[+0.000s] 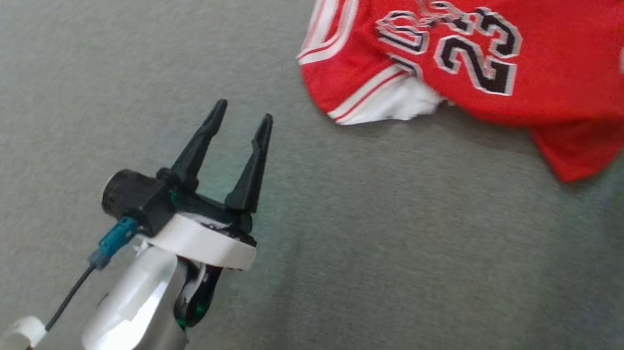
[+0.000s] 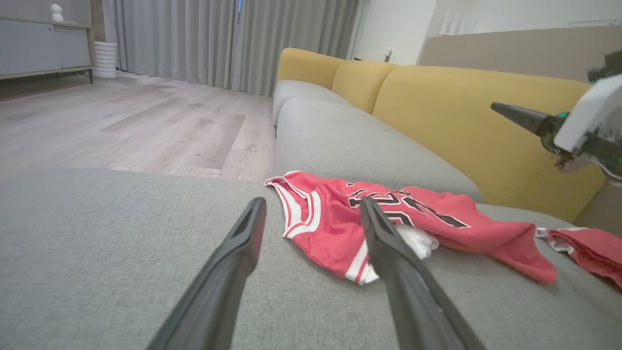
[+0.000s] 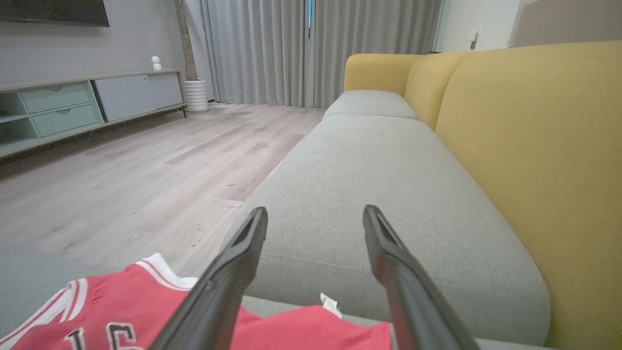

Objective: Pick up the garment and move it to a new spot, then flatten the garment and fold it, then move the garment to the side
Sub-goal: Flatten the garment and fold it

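A: Pose of the left gripper (image 1: 243,110)?
B: Held above the grey fabric sofa cushion (image 1: 399,238), fingers spread, empty — the crumpled red mesh jersey (image 1: 563,80) is laid ahead, rightward.
A: Added by the right wrist view?
B: The right gripper (image 3: 315,210) — parted, empty, over the jersey.

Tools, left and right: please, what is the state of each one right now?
Left tool: open, holding nothing.
Right tool: open, holding nothing; the red jersey lies free on the sofa.
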You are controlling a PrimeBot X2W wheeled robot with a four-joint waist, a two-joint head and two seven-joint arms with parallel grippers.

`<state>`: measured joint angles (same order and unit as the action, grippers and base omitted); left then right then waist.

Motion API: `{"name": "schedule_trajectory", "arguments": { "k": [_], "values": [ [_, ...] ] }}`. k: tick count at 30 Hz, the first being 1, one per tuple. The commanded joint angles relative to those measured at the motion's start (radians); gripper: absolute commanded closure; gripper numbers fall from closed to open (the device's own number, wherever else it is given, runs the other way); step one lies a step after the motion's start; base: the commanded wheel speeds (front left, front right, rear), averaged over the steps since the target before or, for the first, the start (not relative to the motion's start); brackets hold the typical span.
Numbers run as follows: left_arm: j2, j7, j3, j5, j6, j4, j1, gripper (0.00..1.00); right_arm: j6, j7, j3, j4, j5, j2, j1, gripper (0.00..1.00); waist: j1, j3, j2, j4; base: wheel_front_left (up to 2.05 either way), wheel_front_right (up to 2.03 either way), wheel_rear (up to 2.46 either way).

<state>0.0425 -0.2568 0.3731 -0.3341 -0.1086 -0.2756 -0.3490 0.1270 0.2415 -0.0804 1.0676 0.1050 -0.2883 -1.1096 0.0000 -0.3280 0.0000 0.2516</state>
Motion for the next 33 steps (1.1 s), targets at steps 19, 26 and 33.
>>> {"name": "schedule_trajectory", "arguments": {
  "k": [19, 26, 33],
  "values": [
    [0.008, -0.005, -0.182, 0.027, -0.002, 0.007, 0.099, 0.00, 0.004, 0.020, -0.013, -0.780, 0.114, 0.233, 0.861, 0.00, 0.0000, 0.185, 0.0000, -0.304, 0.00, 0.00, 0.00],
    [0.008, -0.005, -0.197, 0.027, -0.005, -0.005, 0.104, 0.00, 0.004, 0.020, -0.022, -0.856, 0.154, 0.238, 0.948, 0.00, 0.0000, 0.178, 0.0000, -0.333, 0.00, 0.00, 0.00],
    [0.008, -0.005, -0.148, 0.070, -0.013, -0.062, 0.072, 0.00, 0.004, 0.020, -0.040, -0.872, 0.161, 0.238, 0.929, 0.00, 0.0000, 0.154, 0.0000, -0.361, 0.00, 0.00, 0.00]
  ]
}}
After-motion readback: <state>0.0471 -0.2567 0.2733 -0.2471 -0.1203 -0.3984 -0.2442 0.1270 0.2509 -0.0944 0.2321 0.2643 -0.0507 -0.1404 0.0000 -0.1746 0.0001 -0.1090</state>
